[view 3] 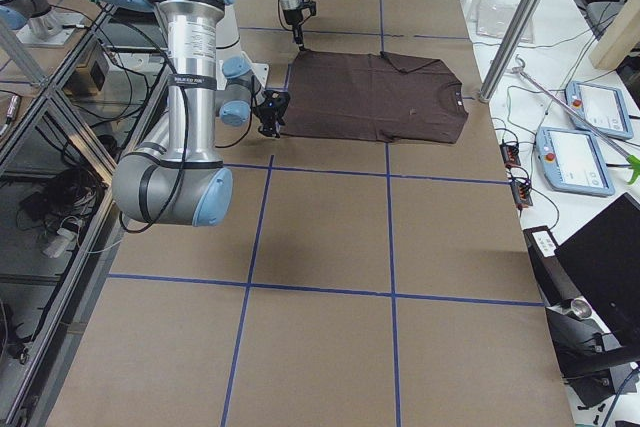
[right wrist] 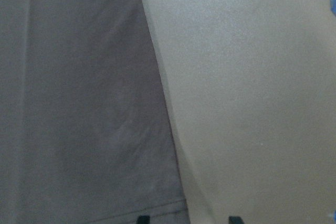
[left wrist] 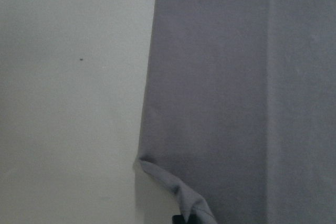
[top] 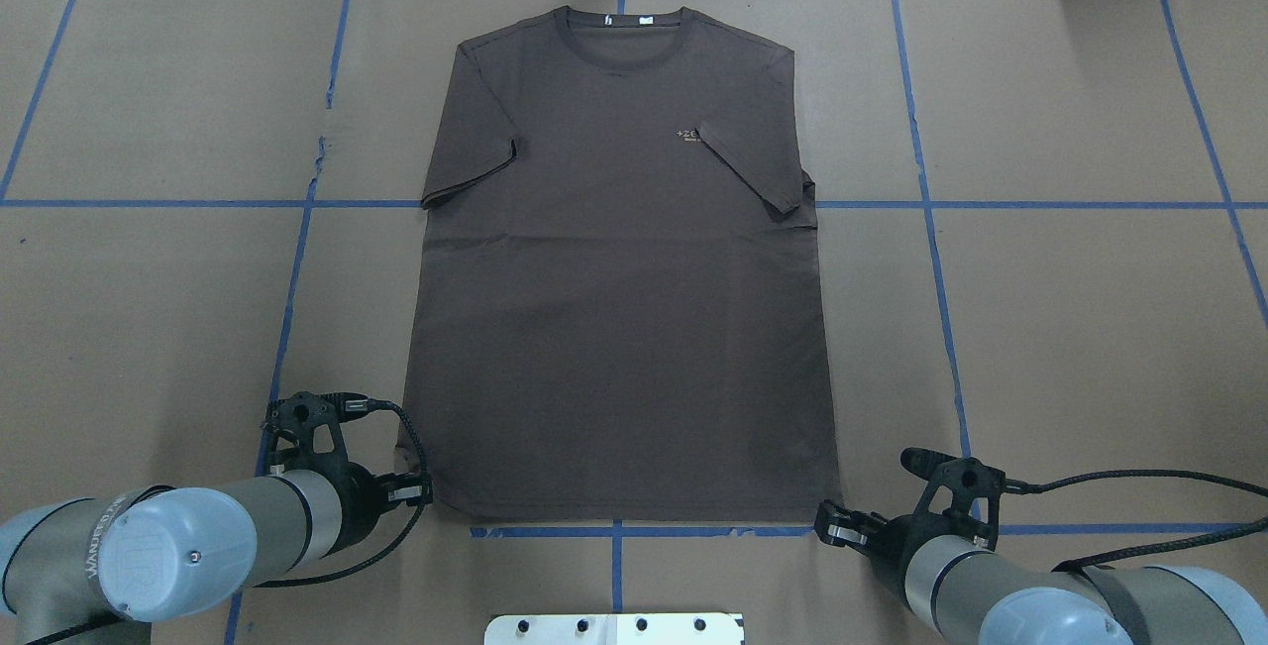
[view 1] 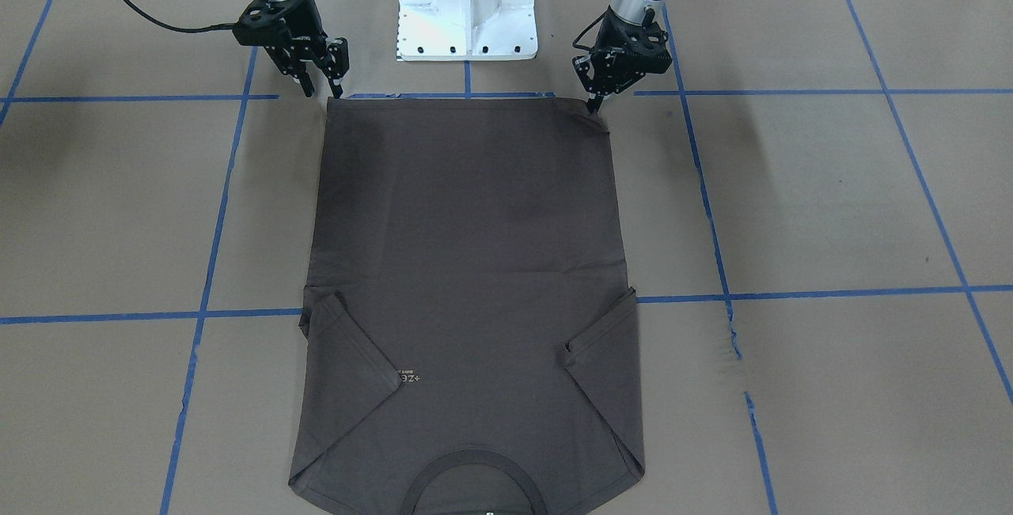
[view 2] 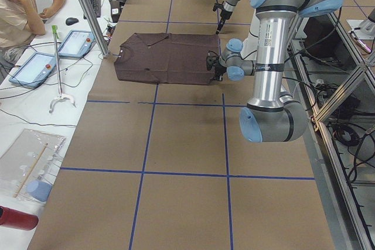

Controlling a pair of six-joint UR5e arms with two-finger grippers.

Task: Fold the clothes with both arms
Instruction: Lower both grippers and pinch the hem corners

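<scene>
**Left end effector** (top: pixel 414 492): at the near-left hem corner of the T-shirt (top: pixel 624 308).
- Overhead view: tips hidden behind the wrist.
- Front view: fingers pressed together on that corner, cloth puckered around them.
- Left wrist view only: corner (left wrist: pixel 173 192) curls up off the tabletop (top: pixel 1070 328) toward a dark tip at the frame bottom.
- Finding: pinching the hem corner.

**T-shirt**: flat, face up, mid tabletop, collar away from the robot.
- Hem lies just beyond the blue tape line (top: pixel 713 530) nearest the white pedestal base (view 1: pixel 467 5).
- 2 sleeves are folded in over the chest.
- The sleeve on the robot's right (top: pixel 755 169) covers part of the chest logo (top: pixel 687 135).
- Logo: legible "+ZE"; rest hidden, smaller line under it too small to read.
- Neck tag (top: pixel 608 20): white, mark unreadable.

**Right end effector** (view 1: pixel 323 91): at the other hem corner.
- Front view: fingers spread, tips pointing down beside the corner.
- Right wrist view: 2 tips at the frame bottom, 1 over cloth, 1 over bare paper, straddling the side edge.
- Contact w/ tabletop: can't tell.

**Surface**: brown paper w/ blue tape grid.

**Room** (side views only): operator (view 2: pixel 23 4) seated at a white bench, tablets (view 2: pixel 76 42) in front, aluminium frame posts at the tabletop edge.
</scene>
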